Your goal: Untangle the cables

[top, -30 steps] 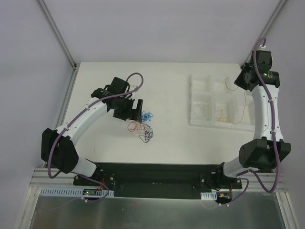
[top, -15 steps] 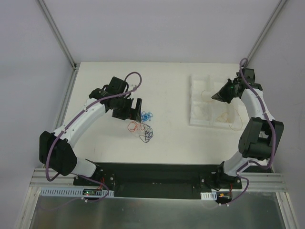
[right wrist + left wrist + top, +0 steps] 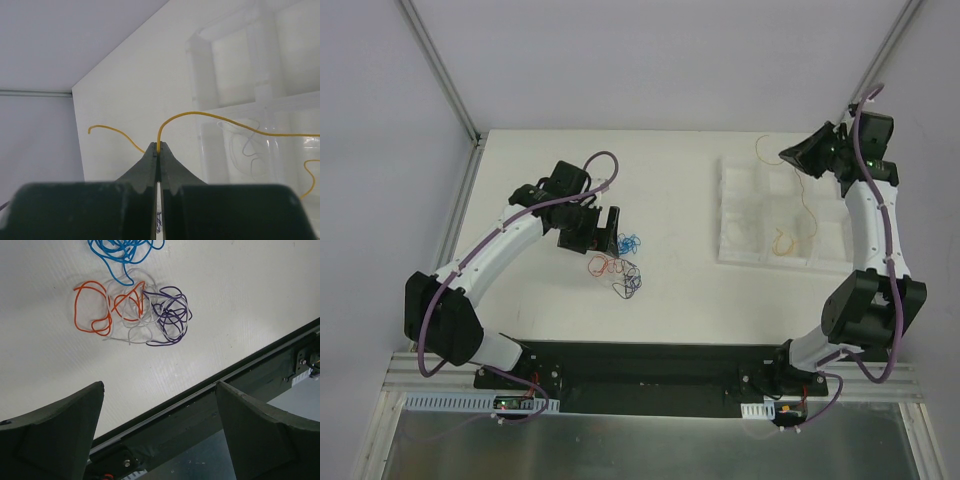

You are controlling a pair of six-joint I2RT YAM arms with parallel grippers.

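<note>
A small tangle of cables lies on the white table: blue (image 3: 628, 241), orange-red (image 3: 603, 265) and dark purple (image 3: 628, 283) loops. In the left wrist view the blue (image 3: 122, 252), orange-red (image 3: 92, 310), pale grey (image 3: 131, 320) and purple (image 3: 170, 315) wires overlap. My left gripper (image 3: 609, 230) is open and empty just left of the tangle, with its jaws wide apart (image 3: 159, 385). My right gripper (image 3: 788, 156) is shut on a yellow wire (image 3: 225, 119) and holds it above the clear tray (image 3: 740, 170). The wire's lower end curls in the tray (image 3: 781, 243).
The tray (image 3: 260, 75) has several compartments, and one holds a thin pale wire (image 3: 247, 147). The black base rail (image 3: 240, 385) runs along the table's near edge. Frame posts stand at the back corners (image 3: 470, 130).
My right gripper dipped low over the tray half a second ago and has risen back toward the far edge with the yellow wire pinched. The left arm has not moved.
</note>
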